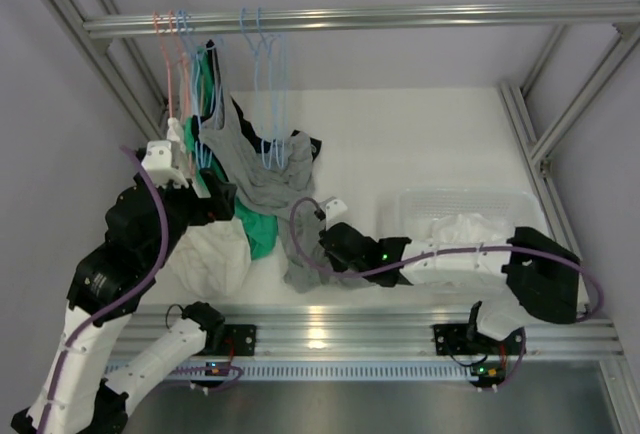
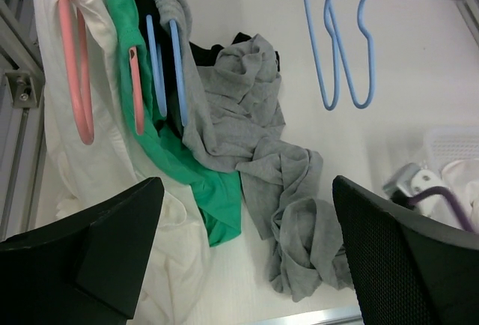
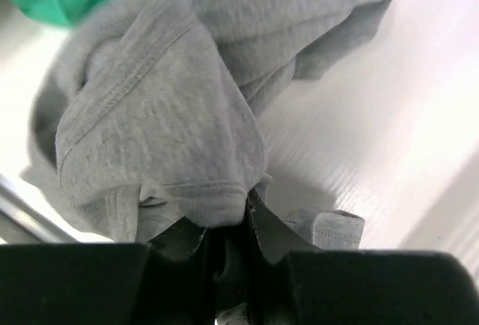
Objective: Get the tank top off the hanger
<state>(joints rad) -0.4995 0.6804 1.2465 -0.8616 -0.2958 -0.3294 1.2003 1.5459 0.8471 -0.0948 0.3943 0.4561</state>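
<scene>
**Fig.** Grey tank top (image 1: 255, 169) part-way off. Its upper strap is hooked over a blue hanger (image 2: 178, 78) at the left end of the far rail (image 1: 350, 20). The body trails down to the desk (image 1: 420, 144) and bunches nr the near edge.

- **Right pincer** (image 3: 224, 224): closed on a fold of the lower hem, low to the desk.
- **Left pincer** (image 2: 247, 183): open, nothing betw. its fingers, hovering on the near side of the hanging clothes.
- **Neighbours:** green garment (image 2: 120, 10) and white garment (image 2: 52, 10) hang touching the top.

**Step in hand (judged):** the pull-off. Hem is secured, strap not yet free.

**Next move** calls for drawing the cloth along the hanger arm toward its tip, not straight down, so the strap slips off. The left pincer is placed to steady the hanger. A slow pull is advisable, w/ neighbours so close.
</scene>
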